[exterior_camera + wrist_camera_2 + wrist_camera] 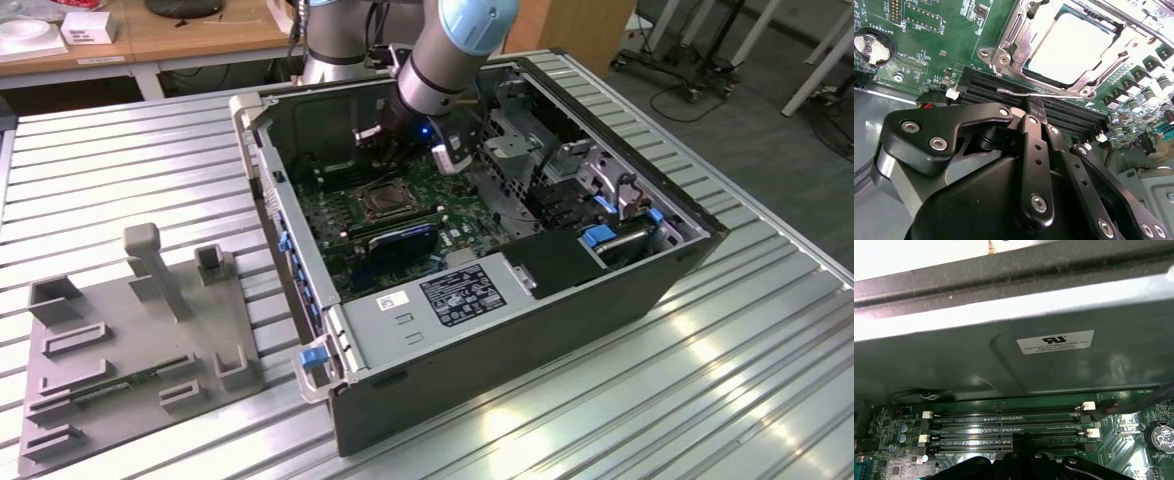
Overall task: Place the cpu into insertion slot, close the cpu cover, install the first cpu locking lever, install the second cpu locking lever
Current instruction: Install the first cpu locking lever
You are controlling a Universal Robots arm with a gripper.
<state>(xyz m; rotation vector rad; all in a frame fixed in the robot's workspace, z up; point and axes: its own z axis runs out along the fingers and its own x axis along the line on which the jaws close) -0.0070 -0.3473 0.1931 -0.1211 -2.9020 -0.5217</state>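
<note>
The cpu point(1074, 47) sits beneath the lowered cpu cover point(1024, 40), the tool point(1035, 107) pressed together by the memory slots point(989, 84).

A white label point(1055, 342) is sitting on the grey metal wall point(954, 360) in the first wrist view. It is carrying a dark logo mark above lines of print too small to read. In the second wrist view, white lettering is running across the green board point(954, 30) between the coin battery point(873, 46) and the cpu cover point(1016, 42). In the exterior view, a large printed label point(461, 293) and a small white sticker point(395, 299) are lying on the box point(414, 335) at the near end of the computer case point(534, 340), their print showing too small to read.
</note>
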